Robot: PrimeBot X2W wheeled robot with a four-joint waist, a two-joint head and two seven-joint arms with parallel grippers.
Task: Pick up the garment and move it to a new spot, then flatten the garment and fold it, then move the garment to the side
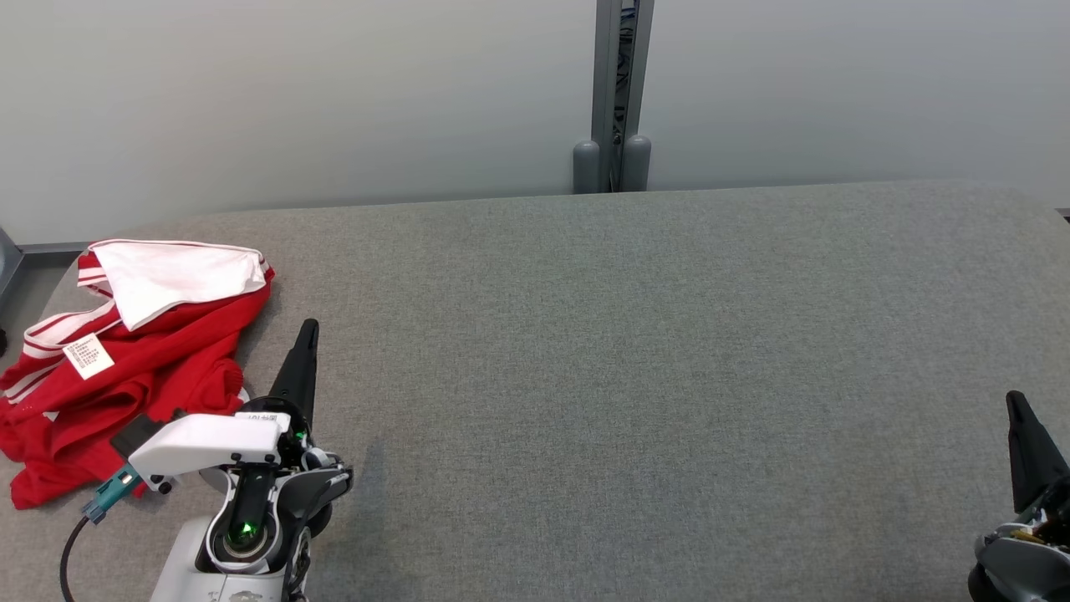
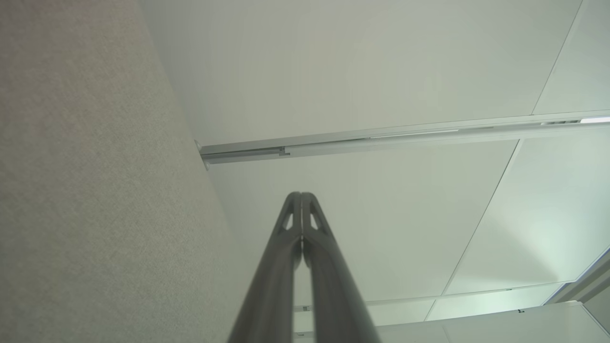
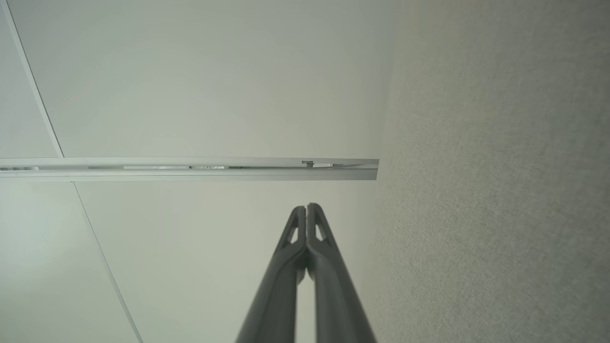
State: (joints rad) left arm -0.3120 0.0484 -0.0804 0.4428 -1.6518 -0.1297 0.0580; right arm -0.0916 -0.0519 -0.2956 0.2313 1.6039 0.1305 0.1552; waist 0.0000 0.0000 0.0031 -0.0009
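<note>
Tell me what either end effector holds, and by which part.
Nothing is held: left end effector and right end effector are shut empty; the garment lies ungrasped.

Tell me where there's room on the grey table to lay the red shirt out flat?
The big bare stretch of grey table between the left fingers and the right fingers, up to the back wall post, is free. It's crowded at the left end, where the red garment lies crumpled.

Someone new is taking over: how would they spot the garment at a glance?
Start at the wide grey table and go to its left end, beside the left gripper. The garment is the crumpled red heap there, with white stripes, a white inner side turned out and a small white label. Its red stands out against the grey.
</note>
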